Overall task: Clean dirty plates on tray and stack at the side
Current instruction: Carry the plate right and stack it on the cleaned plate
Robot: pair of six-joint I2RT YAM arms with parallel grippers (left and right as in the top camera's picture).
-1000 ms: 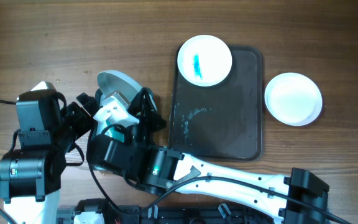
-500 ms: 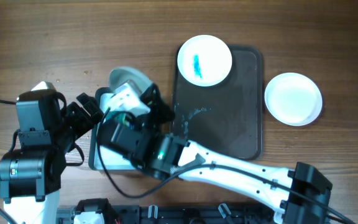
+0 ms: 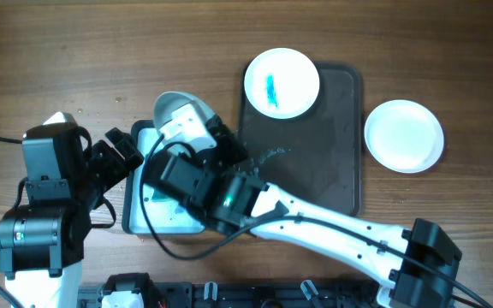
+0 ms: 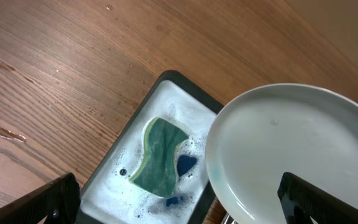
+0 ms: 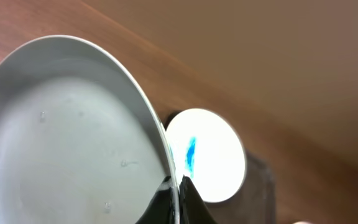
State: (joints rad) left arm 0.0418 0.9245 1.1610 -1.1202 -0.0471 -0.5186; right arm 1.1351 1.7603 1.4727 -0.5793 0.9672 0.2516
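My right gripper (image 5: 176,194) is shut on the rim of a wet white plate (image 5: 67,137), held tilted on edge. From overhead that plate (image 3: 175,106) hangs over the far end of the small pale teal tray (image 3: 154,210). A second plate (image 3: 282,82) with a blue-teal smear rests on the far left corner of the dark tray (image 3: 315,171). A plain white plate (image 3: 404,135) lies on the table right of the dark tray. My left gripper (image 4: 179,205) is open and empty above the pale tray, its fingers (image 4: 55,199) spread wide beside the held plate (image 4: 297,149).
A green sponge (image 4: 160,155) lies in soapy water with blue flecks in the pale teal tray (image 4: 114,186). Faint residue marks the dark tray's left side. The right arm (image 3: 315,227) crosses the front of the table. Bare wood surrounds both trays.
My right gripper has carried the held plate to the right and a little farther back, uncovering more of the pale teal tray. The left arm has stayed put.
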